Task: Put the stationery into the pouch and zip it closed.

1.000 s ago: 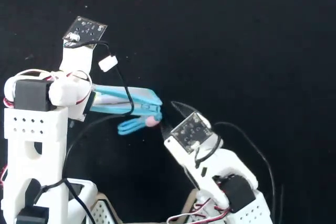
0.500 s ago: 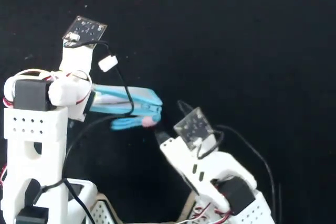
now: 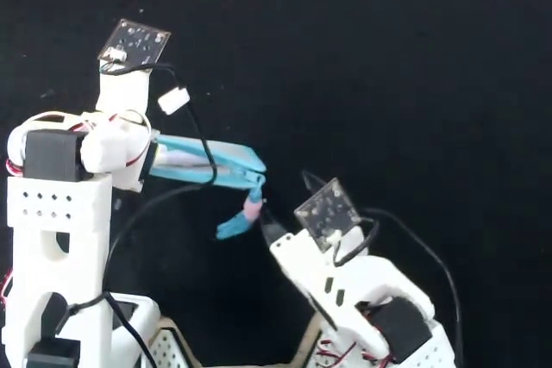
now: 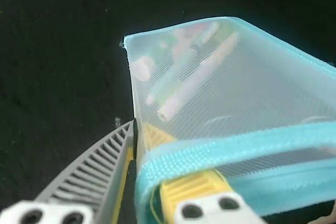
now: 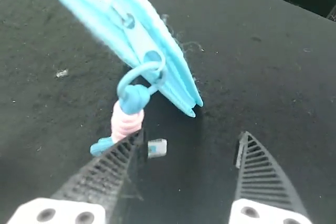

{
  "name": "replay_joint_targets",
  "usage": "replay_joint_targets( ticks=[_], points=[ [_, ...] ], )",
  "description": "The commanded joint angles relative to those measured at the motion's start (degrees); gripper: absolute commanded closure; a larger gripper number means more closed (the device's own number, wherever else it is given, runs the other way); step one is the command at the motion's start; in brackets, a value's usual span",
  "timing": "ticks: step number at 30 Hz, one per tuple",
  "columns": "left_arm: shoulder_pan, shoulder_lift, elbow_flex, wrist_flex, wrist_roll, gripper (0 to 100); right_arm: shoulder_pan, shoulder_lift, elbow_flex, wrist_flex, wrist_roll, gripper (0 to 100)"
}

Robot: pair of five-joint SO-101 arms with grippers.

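The mesh pouch (image 3: 207, 164) sits at the left of the black table cloth (image 3: 388, 84), with its long side running left to right. The left gripper (image 3: 153, 164) has its fingers clamped on the pouch's left end. In the left wrist view one ribbed finger (image 4: 100, 166) presses against the blue-trimmed edge of the pouch (image 4: 220, 93), with a yellow pad against the other face. Through the mesh the stationery (image 4: 194, 77) shows inside: a pale pen-like stick and a few blurred pieces beyond it toward the far corner.

At the pouch's right end the zipper pull (image 3: 250, 208) hangs toward the near side. It is a blue ring, then a pink bead, then a blue tail that trails down and to the left.

The right gripper (image 3: 286, 204) sits just right of that pull, and its arm comes up from the near right. In the right wrist view the right gripper (image 5: 191, 140) has its fingers spread wide and holds nothing. The zipper pull (image 5: 128, 111) hangs just beside one finger (image 5: 105, 177), and whether it touches that finger cannot be told. The pouch's pointed corner (image 5: 131, 35) lies beyond the gap between the fingers. A small pale scrap (image 5: 156, 148) lies on the cloth close to the same finger.
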Motion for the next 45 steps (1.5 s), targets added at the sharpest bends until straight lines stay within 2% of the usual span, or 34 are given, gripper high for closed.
replay_joint_targets(
  ticks=[1, 5, 10, 15, 22, 26, 29, 32, 34, 40, 45],
  points=[
    [0.66, -0.09, 0.22, -0.97, 0.53, 97, -0.79, -6.55, -5.23, 2.29, -0.26, 73.4],
    [0.66, -0.09, 0.31, -0.97, 0.53, 97, -0.79, -6.55, -10.42, 7.38, -0.09, 73.4],
    [0.66, -0.09, 0.75, -0.53, 0.53, 97, -2.37, -6.55, -7.78, 6.95, -1.58, 73.4],
    [0.66, -0.09, 0.75, -0.53, 0.53, 97, -7.12, -6.55, -2.33, 0.26, -6.07, 73.4],
    [0.66, -0.09, 0.75, -0.44, 0.53, 97, -0.62, -6.55, 5.93, -12.31, -6.07, 73.4],
    [0.66, -0.09, 0.57, -0.44, 0.53, 97, -0.44, -6.55, 6.99, -14.68, -5.98, 73.4],
    [0.75, -0.09, 0.31, -0.62, 0.53, 97, -0.44, -6.55, 6.81, -14.95, -5.89, 80.7],
    [0.75, -0.09, 0.48, -0.62, 0.53, 97, -0.09, -6.55, 4.09, -14.59, -2.55, 99.2],
    [0.75, -0.09, 0.84, -0.44, 0.53, 97, 0.97, -6.55, 1.8, -12.31, 0.62, 96.0],
    [0.75, -0.09, 0.57, -0.62, 0.53, 97, 7.21, -6.11, -4.7, -7.91, 1.41, 98.8],
    [0.75, -0.09, 0.31, -0.97, 0.62, 97, 7.82, -6.02, -6.9, -8.09, 4.13, 98.8]
  ],
)
